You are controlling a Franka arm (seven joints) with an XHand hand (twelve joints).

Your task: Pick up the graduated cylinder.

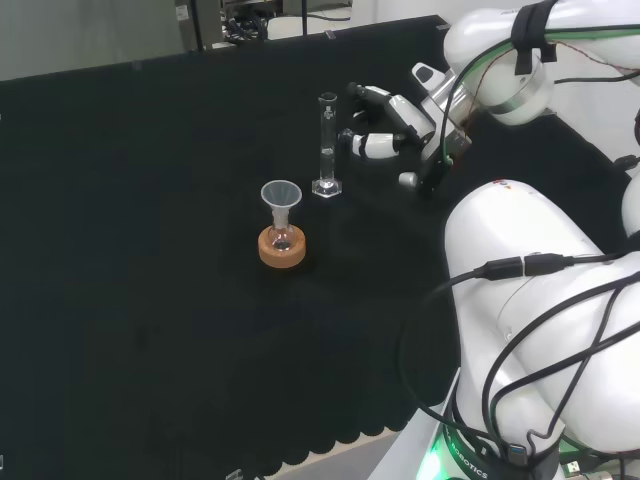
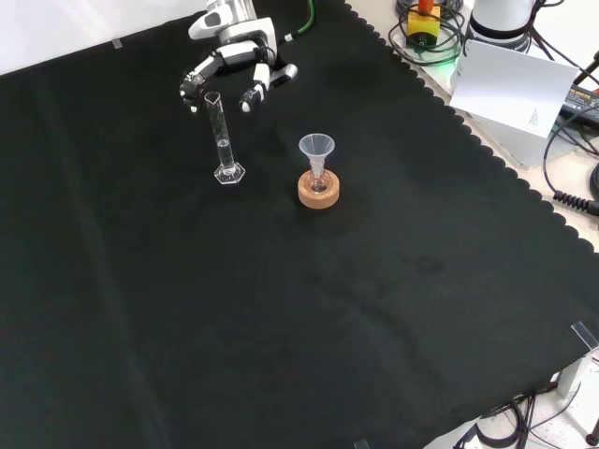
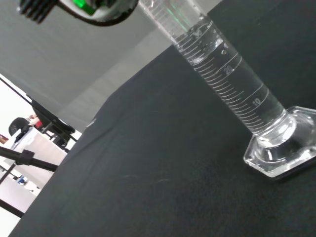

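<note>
The robot hand (image 1: 395, 120) hangs just beside the upper part of the graduated cylinder (image 1: 327, 146), to its right in the head view, fingers (image 2: 195, 86) spread in a loose curl and clasping nothing. The cylinder stands upright on its hexagonal foot (image 3: 281, 148), long axis vertical, mouth up, free of the fingers. Near the cylinder, closer to the camera in the head view, a small flask (image 1: 282, 236) with a funnel (image 1: 281, 195) sits in a cork ring (image 1: 282, 248). Bare black bench (image 2: 281, 318) spreads wide around the cylinder, its edges well apart.
</note>
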